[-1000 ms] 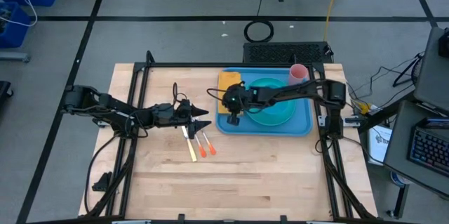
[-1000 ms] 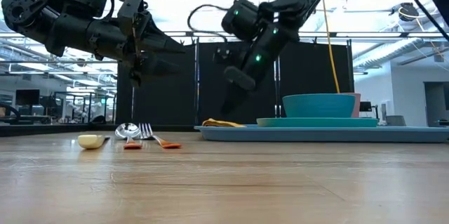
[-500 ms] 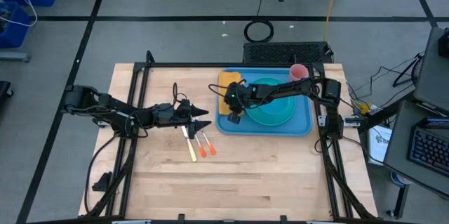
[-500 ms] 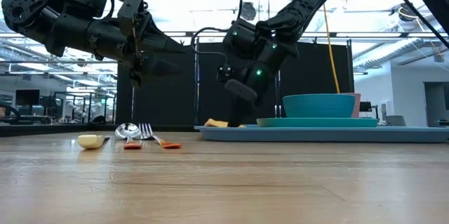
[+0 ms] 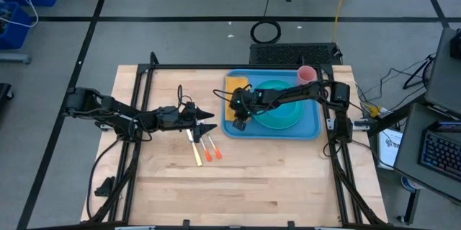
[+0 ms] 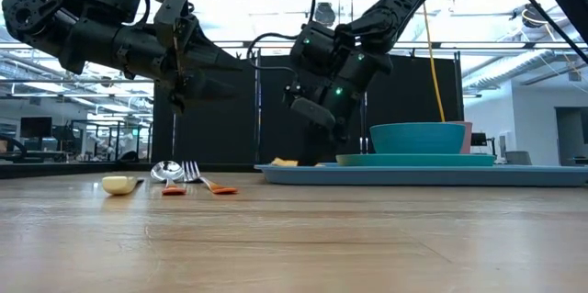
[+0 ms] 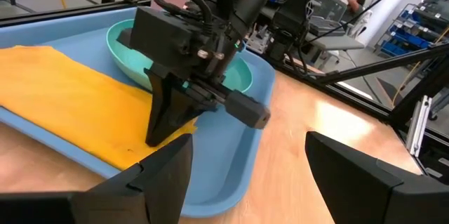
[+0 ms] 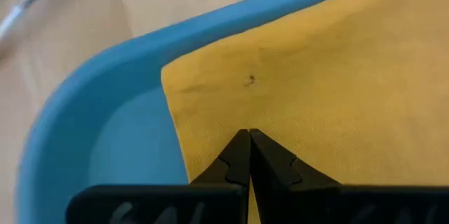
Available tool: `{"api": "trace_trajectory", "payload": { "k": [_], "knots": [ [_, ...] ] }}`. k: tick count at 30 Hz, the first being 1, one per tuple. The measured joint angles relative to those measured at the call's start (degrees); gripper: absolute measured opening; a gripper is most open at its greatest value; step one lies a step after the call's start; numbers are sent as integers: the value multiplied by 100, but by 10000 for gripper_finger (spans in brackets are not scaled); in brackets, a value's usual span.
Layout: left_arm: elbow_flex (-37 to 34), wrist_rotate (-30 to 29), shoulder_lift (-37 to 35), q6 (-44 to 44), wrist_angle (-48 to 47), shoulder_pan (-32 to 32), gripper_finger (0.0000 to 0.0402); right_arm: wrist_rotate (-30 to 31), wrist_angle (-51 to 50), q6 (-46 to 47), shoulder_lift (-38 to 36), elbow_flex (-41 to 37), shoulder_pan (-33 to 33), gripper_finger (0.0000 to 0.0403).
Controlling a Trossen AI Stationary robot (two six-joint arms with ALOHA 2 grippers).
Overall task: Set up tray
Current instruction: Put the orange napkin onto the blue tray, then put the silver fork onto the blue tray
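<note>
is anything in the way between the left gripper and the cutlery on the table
Nothing visible. The open left gripper hovers well above the cutlery on bare wood. The shut right gripper is off over the tray, above the yellow cloth.

R gripper [image 8: 249,138] fingers pressed together over yellow cloth [image 8: 330,76]. Cloth lies in blue tray [image 8: 77,104], w/ bare wood just outside tray rim.

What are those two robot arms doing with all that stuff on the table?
They are setting up a blue tray. On it sit a teal bowl, a pink cup and a yellow napkin. The right gripper, shut, hangs just above the napkin. The left gripper waits open above the cutlery lying on the wooden table.
</note>
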Motion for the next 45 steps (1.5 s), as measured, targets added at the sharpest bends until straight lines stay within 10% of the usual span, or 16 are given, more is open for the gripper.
{"api": "trace_trajectory", "payload": {
  "k": [31,45],
  "knots": [
    [0,-48,0,15,-48,-33,278,-483,-111,-60,-453,2,270,1],
    [0,-48,0,14,-101,-43,278,-211,254,-556,-1452,-65,922,124]
  ]
}}
